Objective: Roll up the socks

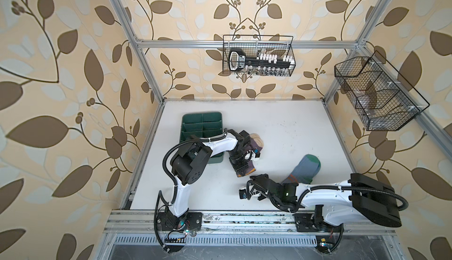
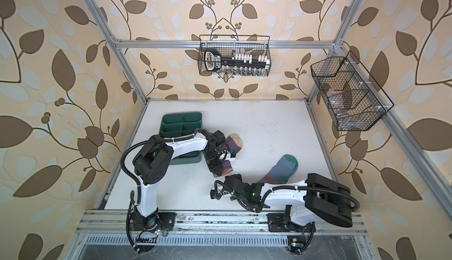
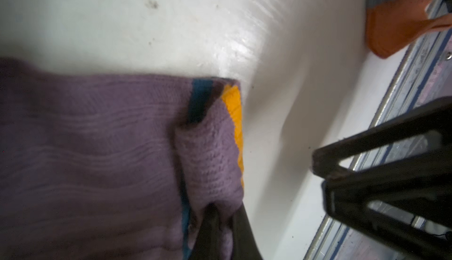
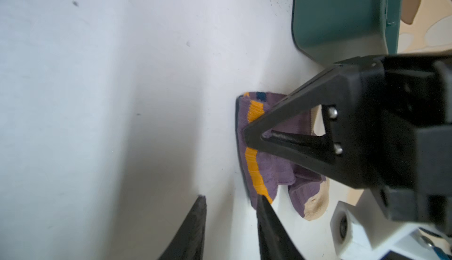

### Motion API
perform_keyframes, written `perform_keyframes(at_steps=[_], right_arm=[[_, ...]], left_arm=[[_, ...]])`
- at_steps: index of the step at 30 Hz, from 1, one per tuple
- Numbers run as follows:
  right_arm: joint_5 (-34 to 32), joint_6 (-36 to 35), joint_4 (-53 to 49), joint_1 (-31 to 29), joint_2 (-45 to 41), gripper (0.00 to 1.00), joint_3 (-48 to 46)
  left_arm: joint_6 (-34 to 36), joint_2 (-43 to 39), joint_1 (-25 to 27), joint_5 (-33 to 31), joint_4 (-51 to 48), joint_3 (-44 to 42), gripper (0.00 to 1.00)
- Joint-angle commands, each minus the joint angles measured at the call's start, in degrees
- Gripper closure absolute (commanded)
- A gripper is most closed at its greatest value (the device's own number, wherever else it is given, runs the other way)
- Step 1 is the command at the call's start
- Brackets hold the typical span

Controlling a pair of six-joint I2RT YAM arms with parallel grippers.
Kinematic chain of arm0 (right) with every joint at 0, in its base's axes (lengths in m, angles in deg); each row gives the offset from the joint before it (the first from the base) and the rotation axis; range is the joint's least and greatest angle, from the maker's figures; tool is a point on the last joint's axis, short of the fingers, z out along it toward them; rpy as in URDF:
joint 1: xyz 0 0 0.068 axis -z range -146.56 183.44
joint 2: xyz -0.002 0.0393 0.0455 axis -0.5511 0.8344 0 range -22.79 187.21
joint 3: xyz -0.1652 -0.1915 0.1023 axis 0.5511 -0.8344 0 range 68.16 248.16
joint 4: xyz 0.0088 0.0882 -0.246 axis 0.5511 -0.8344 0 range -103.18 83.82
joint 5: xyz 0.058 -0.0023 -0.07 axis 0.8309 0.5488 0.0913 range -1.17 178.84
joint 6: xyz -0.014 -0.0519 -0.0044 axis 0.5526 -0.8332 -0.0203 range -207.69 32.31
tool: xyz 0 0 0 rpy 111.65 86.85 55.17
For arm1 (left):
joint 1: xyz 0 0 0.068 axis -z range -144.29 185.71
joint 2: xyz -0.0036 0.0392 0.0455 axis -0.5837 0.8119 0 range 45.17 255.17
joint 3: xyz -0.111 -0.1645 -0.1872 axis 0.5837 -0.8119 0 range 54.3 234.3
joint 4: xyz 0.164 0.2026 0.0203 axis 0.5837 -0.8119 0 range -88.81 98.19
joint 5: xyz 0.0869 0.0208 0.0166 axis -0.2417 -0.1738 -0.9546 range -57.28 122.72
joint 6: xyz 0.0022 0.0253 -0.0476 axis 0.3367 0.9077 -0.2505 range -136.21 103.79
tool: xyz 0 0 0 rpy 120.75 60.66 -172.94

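Purple knit with a beige toe, the purple sock (image 1: pixel 250 143) lies on the white table (image 1: pixel 293 129) just beside the right wall of the green divided tray (image 1: pixel 216 159). Its long axis runs from the toe, toward the table's back edge, to the orange-and-navy striped cuff, toward the front edge. The cuff end is turned over on itself in a small fold. The left gripper (image 3: pixel 225 217), stretched over the sock from the toe side, has its jaws closed tight on that fold. The right gripper (image 4: pixel 231 200) hovers just off the cuff on the front-edge side. Its jaws are part-way open with only bare table between them, and one fingertip is level with the orange stripe. The roll would probably travel away from the right gripper, along the sock toward the toe. Both grippers are at the end where it would begin. The grey-blue sock (image 1: pixel 303 170) lies unrolled nearer the table's right edge, its orange cuff tucked under the right arm.
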Motion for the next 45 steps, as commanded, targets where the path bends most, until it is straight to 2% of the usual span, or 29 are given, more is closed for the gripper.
perform_keyframes(at_steps=[1,7,15,17,23,26,28,31,36,37,41,44,45], right_arm=[[0.0,-1.8,5.4,2.1,1.8,0.63,0.2],[2.7,-1.8,6.3,5.9,5.5,0.62,1.9],[7.3,-1.8,7.2,7.1,11.2,0.65,3.0],[6.9,-3.6,6.8,6.7,12.5,0.71,3.1],[7.7,-2.7,-0.3,6.7,13.6,0.99,5.9],[7.4,-1.4,-6.1,6.2,13.8,1.0,7.5],[8.1,0.6,-10.7,5.5,13.3,1.0,8.8],[10.5,3.8,-19.1,4.6,12.0,1.0,10.9],[15.0,7.9,-30.6,5.2,9.0,1.0,13.3],[15.8,8.6,-32.1,5.6,8.4,1.0,13.8],[20.1,10.2,-37.5,8.3,7.2,1.0,15.9],[25.7,11.5,-43.3,10.8,8.1,1.0,19.5],[28.2,11.9,-45.5,11.7,8.8,1.0,21.1]], left_arm=[[0.8,0.6,0.0,-0.7,-2.5,-0.5,0.94],[2.0,-1.4,0.0,3.8,-3.2,-1.1,0.91],[2.0,-1.6,0.0,3.6,-2.5,-1.3,0.91],[1.9,-1.7,0.0,3.6,-2.3,-1.3,0.91],[1.7,-3.7,0.0,2.7,-0.9,-1.8,0.9],[1.3,-5.5,0.0,1.9,0.5,-2.6,0.84],[0.7,-7.1,0.0,0.7,1.7,-3.5,0.74],[-0.7,-10.7,0.0,-2.7,4.9,-5.8,0.55],[-3.0,-18.0,0.0,-10.5,9.3,-9.0,0.4],[-3.6,-19.8,0.0,-12.8,10.2,-9.7,0.32],[-6.2,-29.2,-0.1,-23.0,15.6,-13.9,0.28],[-8.9,-41.1,-0.2,-36.7,23.5,-20.1,0.26],[-9.3,-46.2,-0.2,-40.9,26.8,-22.7,0.22]])
